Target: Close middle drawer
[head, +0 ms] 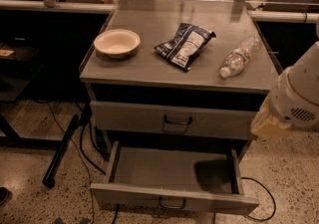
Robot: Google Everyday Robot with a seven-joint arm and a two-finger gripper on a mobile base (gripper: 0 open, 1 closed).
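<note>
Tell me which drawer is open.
The lower drawer, pulled out so its tray shows; the drawer above is pushed in. The gripper hangs beside the cabinet's right edge.

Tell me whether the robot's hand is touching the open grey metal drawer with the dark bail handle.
Apart. The camera view shows the hand beside the cabinet's right edge, above the open grey metal drawer, with a visible gap between them.

The middle drawer [164,169] stands pulled open, with the claw [269,127] near the cabinet [149,66] on its right.

Cream bowl [116,43], snack bag [184,45], clear plastic bottle [239,56] — apart on grey cabinet top [149,21]
</note>
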